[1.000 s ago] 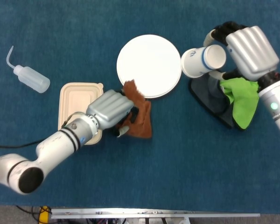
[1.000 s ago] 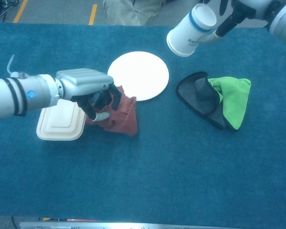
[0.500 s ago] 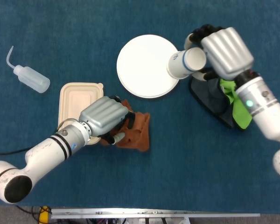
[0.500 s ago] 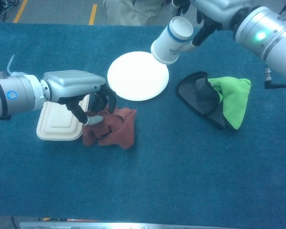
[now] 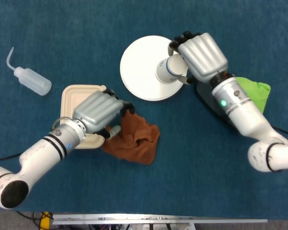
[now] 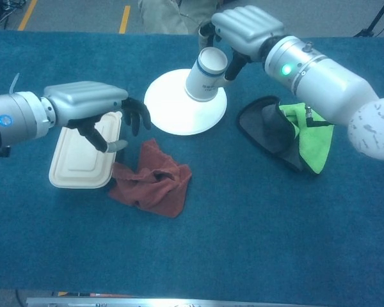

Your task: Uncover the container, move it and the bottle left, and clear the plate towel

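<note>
The right hand (image 5: 199,55) is gripping a white paper cup with a blue band (image 5: 169,69), fingers wrapped around it, and holding it tilted over the right side of the round white plate (image 5: 141,67); whether the cup's base is touching the plate is hard to tell. The left hand (image 5: 97,111) is hovering above the right edge of the beige lidded container (image 5: 77,98), fingers spread and curled downward, holding nothing. Just beside those fingers the rust-brown towel (image 5: 137,139) is lying crumpled on the blue desk (image 5: 182,182), off the plate and touching the container's right edge. The squeeze bottle with its bent nozzle (image 5: 31,79) is lying on its side far to the left, well apart from the container. Right of the plate, a dark grey cloth (image 6: 269,131) and a bright green cloth (image 6: 313,137) are lying bunched together under the right forearm.
</note>
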